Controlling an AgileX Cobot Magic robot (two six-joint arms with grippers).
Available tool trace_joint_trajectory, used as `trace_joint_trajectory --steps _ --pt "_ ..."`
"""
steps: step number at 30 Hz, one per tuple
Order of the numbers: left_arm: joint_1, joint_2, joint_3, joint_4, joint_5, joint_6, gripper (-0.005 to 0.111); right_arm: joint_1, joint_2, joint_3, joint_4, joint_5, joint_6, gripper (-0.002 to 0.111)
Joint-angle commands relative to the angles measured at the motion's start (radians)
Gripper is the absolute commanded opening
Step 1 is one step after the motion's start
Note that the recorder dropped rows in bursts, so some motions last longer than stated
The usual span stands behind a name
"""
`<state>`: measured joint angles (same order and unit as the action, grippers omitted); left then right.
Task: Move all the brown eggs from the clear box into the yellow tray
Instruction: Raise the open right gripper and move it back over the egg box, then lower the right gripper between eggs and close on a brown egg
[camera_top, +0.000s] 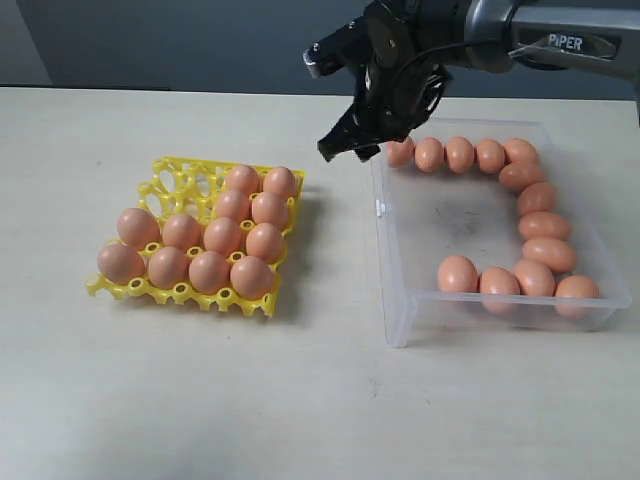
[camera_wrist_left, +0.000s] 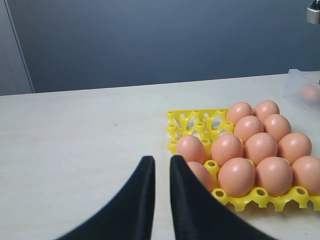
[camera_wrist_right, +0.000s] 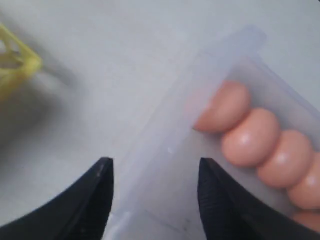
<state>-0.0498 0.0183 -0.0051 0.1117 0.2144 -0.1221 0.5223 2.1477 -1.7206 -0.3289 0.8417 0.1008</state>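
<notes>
Left claw (camera_wrist_left: 161, 164) narrow and empty, facing the part-filled yellow tray (camera_top: 165, 178). Right claw (camera_top: 347, 150) wide and empty, straddling the clear box (camera_top: 392, 300) at its corner wall. Brown eggs (camera_top: 458, 273) line the box walls. We judge that descending here could strike the wall and shove the box.

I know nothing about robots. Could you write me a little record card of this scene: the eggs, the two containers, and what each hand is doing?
yellow tray: on the table, left of the box; back-left cups empty
brown eggs: twelve seated in the tray, thirteen visible in the box
clear box: eggs line its back, right and front walls; middle bare
right hand: open, empty, above the box's back-left corner
left hand: fingers almost together, holding nothing, facing the tray
job status: unfinished, eggs remain in the box
</notes>
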Motion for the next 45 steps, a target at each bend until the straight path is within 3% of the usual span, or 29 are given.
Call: trace_joint_trajectory --steps 1,6,11,17,25,31,45 --pt "-0.002 0.006 0.005 0.002 -0.006 -0.001 0.012 -0.058 -0.021 0.001 -0.228 0.195 0.196 0.049" --pt "-0.002 0.006 0.005 0.002 -0.006 -0.001 0.012 -0.182 -0.021 0.027 -0.159 0.31 0.177 0.044" --pt "-0.002 0.006 0.005 0.002 -0.006 -0.001 0.012 -0.259 -0.021 0.087 -0.101 0.262 0.153 0.043" --pt "-0.002 0.006 0.005 0.002 -0.006 -0.001 0.012 -0.266 -0.007 0.113 -0.113 0.117 0.08 0.043" --pt "-0.002 0.006 0.005 0.002 -0.006 -0.001 0.012 -0.28 0.037 0.113 -0.115 0.129 0.107 0.043" --pt "-0.002 0.006 0.005 0.002 -0.006 -0.001 0.012 -0.324 0.055 0.113 -0.088 0.129 0.113 0.052" --pt "-0.002 0.006 0.005 0.002 -0.006 -0.001 0.012 -0.365 0.146 0.113 -0.017 0.112 0.113 0.051"
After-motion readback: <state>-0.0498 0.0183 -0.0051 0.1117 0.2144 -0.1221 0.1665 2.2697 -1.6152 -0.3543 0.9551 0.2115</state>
